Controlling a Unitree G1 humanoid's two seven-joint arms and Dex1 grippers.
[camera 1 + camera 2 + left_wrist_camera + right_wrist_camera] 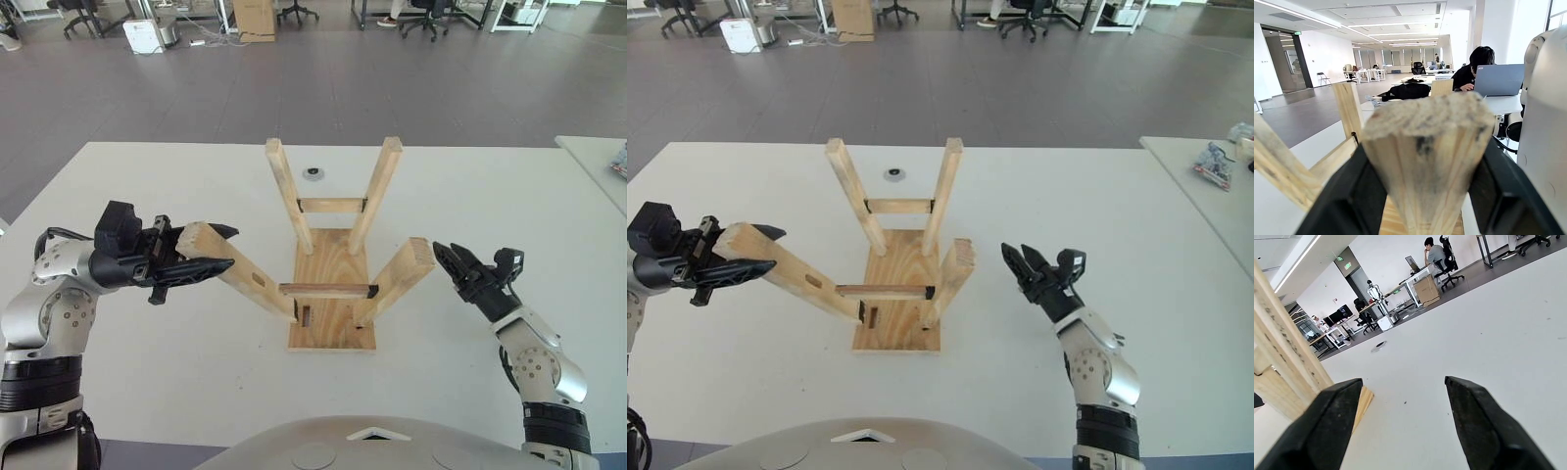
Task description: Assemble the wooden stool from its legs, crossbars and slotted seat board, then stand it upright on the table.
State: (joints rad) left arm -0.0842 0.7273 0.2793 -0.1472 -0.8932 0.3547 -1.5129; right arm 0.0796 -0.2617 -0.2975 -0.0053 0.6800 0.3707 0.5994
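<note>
Two eye views, head camera: I see the wooden stool [328, 259] upside down near the middle of the table [147, 176], with its slotted seat board [333, 335] flat on the surface and four legs pointing up and splaying outward. One crossbar [328, 290] is fixed to only the right leg of the near pair and a second crossbar [331, 205] joins the far pair. The left gripper [233, 247] is clamped on the free end of the near-left leg [250, 279], one finger on each side of the wood. The right gripper [1016, 253] hangs just beside the tip of the near-right leg [955, 269] without touching it, its fingers spread and holding nothing. A small round disc [313, 173] lies on the table beyond the far legs.

Left wrist view: the sawn end of the near-left leg sits close to my lens, gripped between the two black fingers [1344, 196], which press against opposite faces. Another leg [1349, 110] rises behind it.

Right wrist view: both fingers [1322, 426] stand wide apart with bare tabletop between them. A corner of the seat board [1364, 401] and a slanting leg [1283, 338] lie just beyond one finger. The disc shows farther off on the table.
</note>
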